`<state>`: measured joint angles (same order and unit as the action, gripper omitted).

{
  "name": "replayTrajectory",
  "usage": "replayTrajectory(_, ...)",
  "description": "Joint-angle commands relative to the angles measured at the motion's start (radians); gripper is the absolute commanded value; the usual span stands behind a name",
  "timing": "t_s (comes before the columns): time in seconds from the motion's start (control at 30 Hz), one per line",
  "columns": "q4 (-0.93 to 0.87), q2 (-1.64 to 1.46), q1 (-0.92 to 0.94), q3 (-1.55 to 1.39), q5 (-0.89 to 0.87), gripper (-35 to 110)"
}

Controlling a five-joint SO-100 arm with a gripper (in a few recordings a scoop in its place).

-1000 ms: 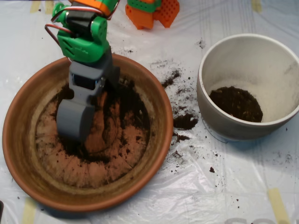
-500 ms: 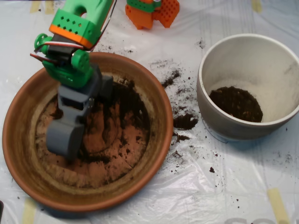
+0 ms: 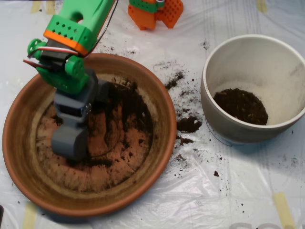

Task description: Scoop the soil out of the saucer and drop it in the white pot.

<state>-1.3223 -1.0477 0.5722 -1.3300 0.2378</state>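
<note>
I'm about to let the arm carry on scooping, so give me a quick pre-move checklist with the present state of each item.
1. Grey clamshell scoop pincer down inside the large round terracotta saucer: ok.
2. Dark crumbly soil left in the saucer to collect: ok, mostly along the upper right side.
3. Round off-white ceramic pot upright with its mouth open: ok.
4. Room in the pot: ok, soil covers only part of the bottom.
5. Plastic sheet between saucer and pot clean: not ok, soil spilled there.
6. Soil loaded in the pincer: cannot tell.
</note>
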Motion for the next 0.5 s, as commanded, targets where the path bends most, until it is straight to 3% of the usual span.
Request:
replayTrajectory(0.0, -0.043, 0.000, 0.037, 0.101, 0.018, 43)
replayTrajectory(0.47, 0.135, -0.115, 0.058, -0.149, 0.087, 28)
